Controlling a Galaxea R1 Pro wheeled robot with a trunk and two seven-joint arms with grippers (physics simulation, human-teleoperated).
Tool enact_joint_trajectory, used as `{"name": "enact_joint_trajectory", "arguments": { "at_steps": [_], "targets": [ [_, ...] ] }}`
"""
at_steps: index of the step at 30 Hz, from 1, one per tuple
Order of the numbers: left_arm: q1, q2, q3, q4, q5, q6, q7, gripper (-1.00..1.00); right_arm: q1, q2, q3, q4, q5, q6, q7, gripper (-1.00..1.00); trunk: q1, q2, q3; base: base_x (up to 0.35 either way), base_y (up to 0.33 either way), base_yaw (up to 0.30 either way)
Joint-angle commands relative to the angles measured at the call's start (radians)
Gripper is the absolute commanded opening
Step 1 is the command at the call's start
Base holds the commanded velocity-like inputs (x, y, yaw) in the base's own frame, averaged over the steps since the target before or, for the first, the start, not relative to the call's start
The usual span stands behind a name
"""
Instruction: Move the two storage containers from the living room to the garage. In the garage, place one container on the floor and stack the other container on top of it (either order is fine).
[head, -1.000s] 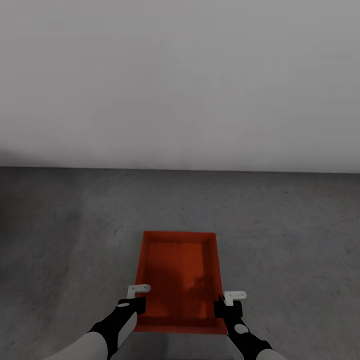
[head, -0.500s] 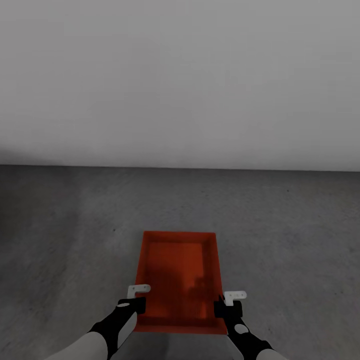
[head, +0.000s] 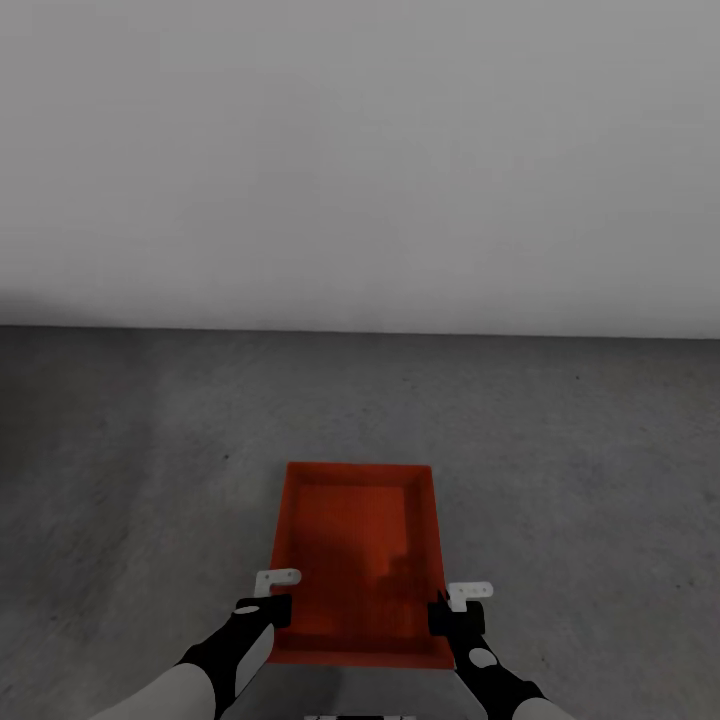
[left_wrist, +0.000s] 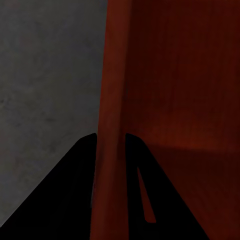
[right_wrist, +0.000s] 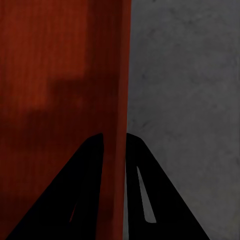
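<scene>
The left gripper (head: 272, 607) is closed on the left long wall of the storage container (head: 358, 560), one finger inside the wall and one outside, as the left wrist view shows with the red wall (left_wrist: 112, 125) running between the two dark fingers (left_wrist: 82, 170). The right gripper (head: 452, 612) pinches the right long wall in the same way; in the right wrist view the wall (right_wrist: 120, 100) passes between its fingers (right_wrist: 92, 170). Both grips sit near the end of the box closest to the robot.

The container is held open side up and roughly level, out in front of the trunk, above the grey concrete floor (head: 560, 480) of the garage. Whether its bottom touches the floor or hangs just over it cannot be told here.

The step in hand looks like setting this box down. To do it well, both arms should lower together so the box stays level and neither thin wall twists in its pinch; the grippers should let go only once the bottom lies flat, then draw straight up and apart so the fingers do not drag the box.

Ahead, the plain white wall (head: 360, 160) meets the floor well beyond the box. Nothing lies on the concrete around the box, so the drop spot looks free.
</scene>
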Motion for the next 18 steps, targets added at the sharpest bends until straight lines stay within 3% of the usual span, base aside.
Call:
{"name": "enact_joint_trajectory", "arguments": {
  "at_steps": [1, 18],
  "targets": [
    [-0.001, 0.006, 0.023, -0.006, -0.020, 0.004, 0.013, -1.00, 0.000, 0.000, -0.032, 0.003, 0.005, -0.003, -0.003, -1.00, 0.004, -0.008, -0.004, 0.000, 0.000, 0.000],
    [-0.001, 0.007, 0.023, -0.006, -0.021, 0.004, 0.013, -1.00, 0.000, 0.000, -0.032, 0.003, 0.005, -0.004, -0.003, -1.00, 0.069, -0.127, -0.057, 0.000, 0.000, 0.000]
  ]
}}
